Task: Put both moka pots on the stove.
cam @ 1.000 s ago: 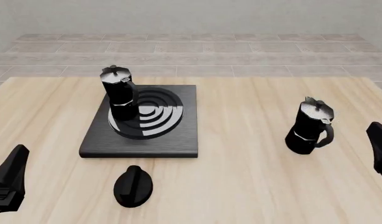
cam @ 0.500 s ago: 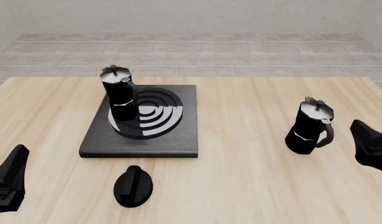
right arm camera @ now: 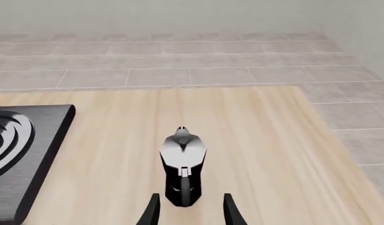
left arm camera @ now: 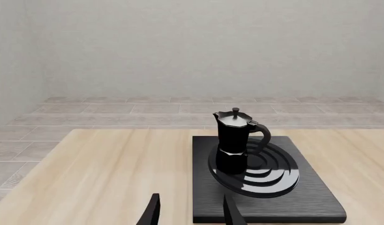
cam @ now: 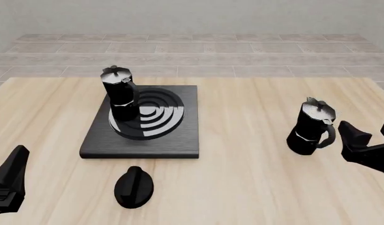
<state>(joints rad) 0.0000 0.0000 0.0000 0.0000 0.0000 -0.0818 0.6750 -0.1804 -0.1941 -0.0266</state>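
One moka pot (cam: 120, 93) stands upright on the stove (cam: 179, 140), at the left of its burner rings. It also shows in the left wrist view (left arm camera: 236, 140) on the stove (left arm camera: 304, 206). The second moka pot (cam: 312, 127) stands on the table right of the stove, handle toward my right gripper (cam: 367, 135). That gripper is open and just right of the pot, not touching it. In the right wrist view the pot (right arm camera: 182, 159) stands just ahead of the spread fingers (right arm camera: 153, 211). My left gripper (cam: 9, 180) is open and empty at the front left, far from the stove.
A low black oval knob (cam: 134, 186) lies on the table in front of the stove. The stove's near corner shows in the right wrist view (right arm camera: 35, 150). The table's right edge (right arm camera: 329, 140) is well to the right of the right pot. Tiled floor lies beyond the table.
My right gripper has moved left, in from the right edge toward the second moka pot. The left arm and both pots have not moved.
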